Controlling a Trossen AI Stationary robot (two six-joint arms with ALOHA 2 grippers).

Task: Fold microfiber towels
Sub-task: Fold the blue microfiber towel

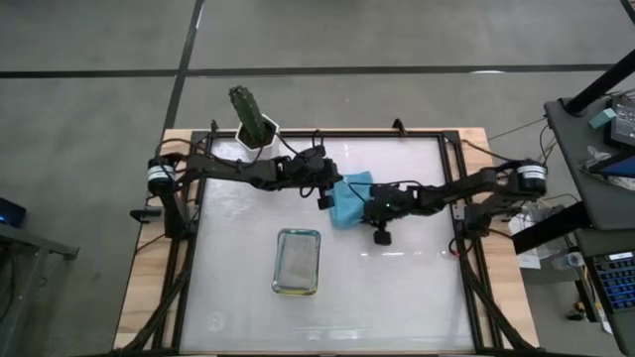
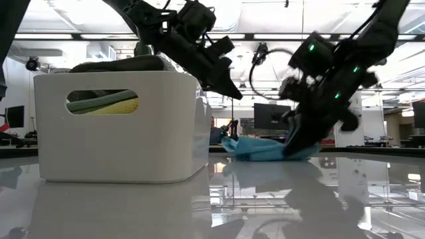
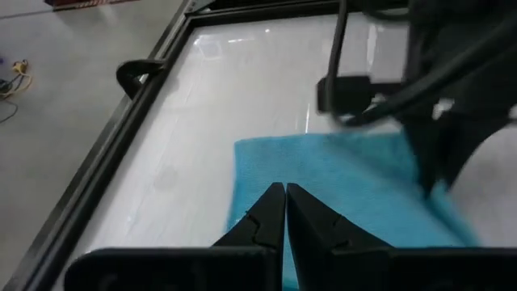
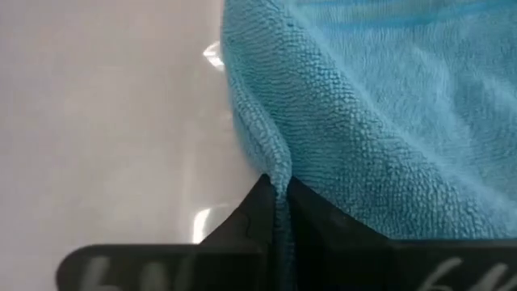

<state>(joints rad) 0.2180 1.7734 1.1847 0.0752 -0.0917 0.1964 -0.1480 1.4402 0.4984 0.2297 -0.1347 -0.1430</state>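
A blue microfiber towel (image 1: pixel 349 201) lies bunched on the white table, a little right of the middle. My right gripper (image 4: pixel 279 194) comes in from the table's right and is shut on the towel's right side (image 2: pixel 292 149). My left gripper (image 2: pixel 236 95) hangs shut above the towel's left part (image 3: pixel 284 198), clear of it and with nothing between its fingers. More towels, green and yellow (image 2: pixel 106 103), lie in the white bin (image 2: pixel 116 133). My right gripper pinches a raised fold of the towel's edge (image 4: pixel 273 158) between its two fingers. The fingers slant down from the table's right side. The rest of the towel (image 4: pixel 388 113) lies slack on the table beyond them.
A white pot (image 1: pixel 256 134) stands at the table's far edge with a dark green cactus sticking up. The white bin sits near the table's middle, nearer the front. A black frame (image 1: pixel 458 198) runs round the table.
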